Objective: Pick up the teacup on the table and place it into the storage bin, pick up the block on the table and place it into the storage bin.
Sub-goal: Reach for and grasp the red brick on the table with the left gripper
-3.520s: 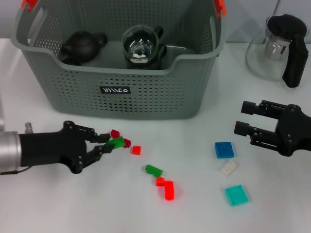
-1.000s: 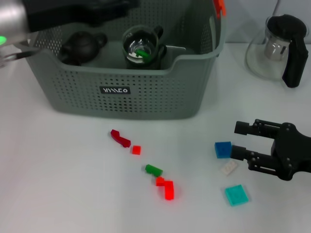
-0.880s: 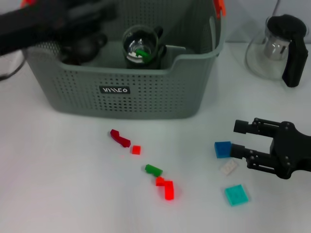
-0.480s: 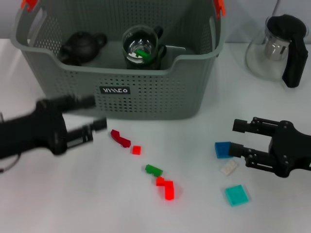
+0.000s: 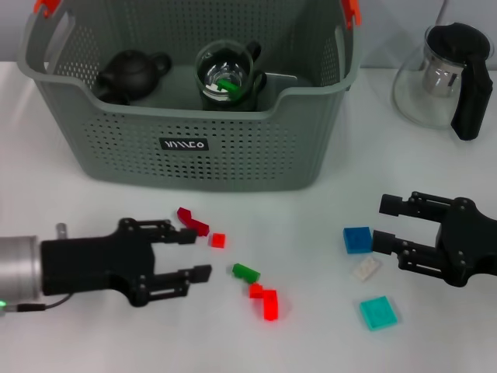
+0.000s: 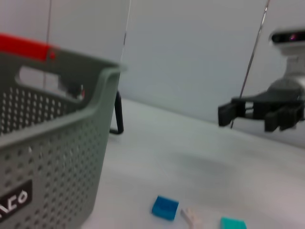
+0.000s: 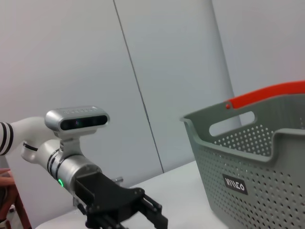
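A large grey storage bin (image 5: 194, 148) is sitting at the back of the white table, already holding a glass teacup (image 5: 227, 76) with a green block (image 5: 226, 83) inside it. The left gripper (image 5: 186, 255) is hovering low in front, fingers spread wide and empty, with a dark red block (image 5: 192, 221) just beyond its upper fingertip and a small red block (image 5: 218, 240) just ahead. The right gripper (image 5: 382, 223) is waiting wide open and empty beside a blue block (image 5: 358, 239); the risk is that closing fingers nudge these closely scattered pieces aside or pinch two together.

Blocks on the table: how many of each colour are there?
Red blocks: 3
Green block: 1
Blue block: 1
White block: 1
Teal block: 1
Total: 7
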Motion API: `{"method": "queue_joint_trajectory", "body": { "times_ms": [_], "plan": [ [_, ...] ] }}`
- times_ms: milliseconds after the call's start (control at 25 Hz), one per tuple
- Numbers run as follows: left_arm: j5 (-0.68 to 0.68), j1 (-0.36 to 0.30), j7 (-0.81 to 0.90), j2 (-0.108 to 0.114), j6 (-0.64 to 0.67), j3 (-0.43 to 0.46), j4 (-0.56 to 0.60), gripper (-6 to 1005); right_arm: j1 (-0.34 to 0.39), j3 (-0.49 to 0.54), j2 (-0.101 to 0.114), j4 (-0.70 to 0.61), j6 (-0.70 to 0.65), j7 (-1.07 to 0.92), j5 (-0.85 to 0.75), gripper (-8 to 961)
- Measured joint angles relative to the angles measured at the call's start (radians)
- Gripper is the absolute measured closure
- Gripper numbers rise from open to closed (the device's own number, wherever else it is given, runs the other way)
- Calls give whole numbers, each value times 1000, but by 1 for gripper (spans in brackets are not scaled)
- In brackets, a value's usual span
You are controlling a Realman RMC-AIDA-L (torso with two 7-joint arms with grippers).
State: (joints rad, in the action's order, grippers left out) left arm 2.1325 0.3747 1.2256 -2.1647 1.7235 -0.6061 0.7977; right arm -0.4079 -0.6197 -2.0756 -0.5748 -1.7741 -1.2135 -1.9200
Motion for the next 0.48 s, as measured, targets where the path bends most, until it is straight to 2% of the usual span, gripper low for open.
{"method": "queue_joint_trajectory", "body": {
  "times_ms": [320, 480],
  "plan": [
    [30, 23, -103, -5, -70, -113, -89, 442, 9, 0, -2, -5, 0, 0, -1, 287],
    [31, 43, -151, -6, -119, -135, -142, 450, 7, 0, -3, -5, 1, 0, 2, 288]
  ]
}}
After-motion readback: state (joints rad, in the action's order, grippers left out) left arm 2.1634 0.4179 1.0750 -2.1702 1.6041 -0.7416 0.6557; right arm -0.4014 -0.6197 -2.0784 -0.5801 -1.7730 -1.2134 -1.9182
